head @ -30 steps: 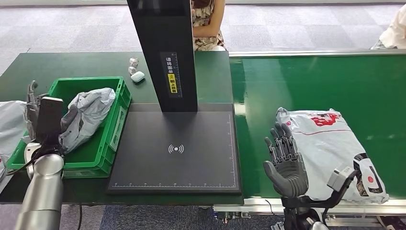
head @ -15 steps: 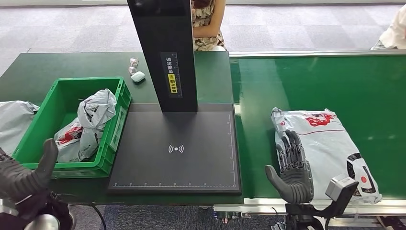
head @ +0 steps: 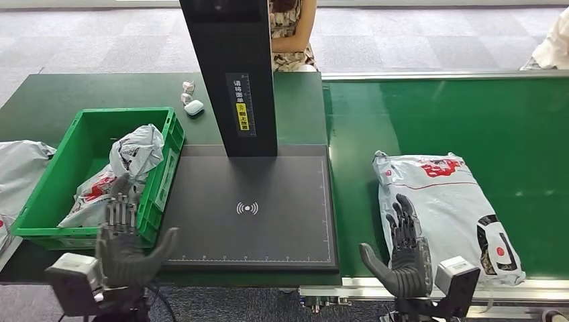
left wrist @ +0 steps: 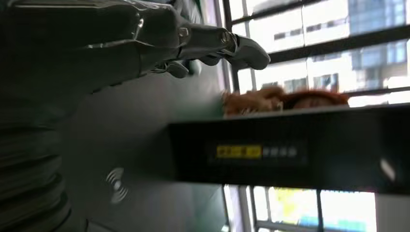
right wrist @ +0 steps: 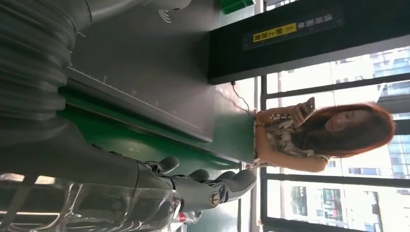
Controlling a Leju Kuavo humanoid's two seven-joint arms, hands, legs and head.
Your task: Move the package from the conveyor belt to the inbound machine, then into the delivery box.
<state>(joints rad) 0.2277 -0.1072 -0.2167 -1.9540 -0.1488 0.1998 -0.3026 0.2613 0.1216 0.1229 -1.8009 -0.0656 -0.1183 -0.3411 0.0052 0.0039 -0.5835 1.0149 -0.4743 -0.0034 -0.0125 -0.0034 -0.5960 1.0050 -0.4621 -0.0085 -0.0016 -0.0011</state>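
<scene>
Package: white-grey poly mailer with red print, flat on the green conveyor belt, near its front edge, right of the scanner plate.
Right hand: right hand upright at the belt's front rim, fingers spread, thumb out; fingertips overlap the mailer's near-left edge, contact cannot be told. Holds nothing.
Left hand: left hand raised in front of the green crate, fingers spread, thumb toward the plate, holds nothing.
Inbound machine: black scanner plate with black column behind, bare.
Crate: holds a crumpled grey mailer.
Table: small white items near the column; another grey bag left of crate.
Person: seated behind the column.
</scene>
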